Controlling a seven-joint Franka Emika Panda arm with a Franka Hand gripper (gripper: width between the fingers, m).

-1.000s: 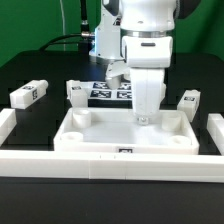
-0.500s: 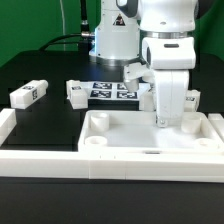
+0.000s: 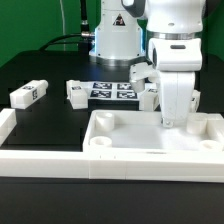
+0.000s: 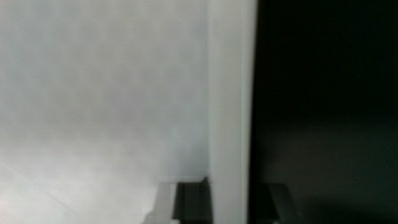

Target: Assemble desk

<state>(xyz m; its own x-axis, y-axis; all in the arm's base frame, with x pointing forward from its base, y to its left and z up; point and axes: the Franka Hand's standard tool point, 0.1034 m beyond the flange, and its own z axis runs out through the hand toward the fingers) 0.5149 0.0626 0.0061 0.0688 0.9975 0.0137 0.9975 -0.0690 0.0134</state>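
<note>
The white desk top (image 3: 150,146), a tray with a raised rim and round corner sockets, lies on the black table at the exterior view's right. My gripper (image 3: 172,121) points straight down at the top's far rim. In the wrist view the gripper (image 4: 228,203) has a dark finger (image 4: 191,202) on each side of the rim's thin white wall (image 4: 231,100), shut on it. Short white tagged legs lie apart on the table: one at the far left (image 3: 28,94), one left of the marker board (image 3: 76,92), one by the arm (image 3: 148,97), and one partly hidden behind the gripper (image 3: 196,100).
The marker board (image 3: 112,90) lies flat behind the desk top. A long white border rail (image 3: 45,161) runs along the front, and another (image 3: 6,122) stands at the left. The robot's base (image 3: 115,45) is at the back.
The gripper and the desk top have moved together toward the exterior view's right, until the top reaches the frame's right edge. The legs and the marker board have not moved.
</note>
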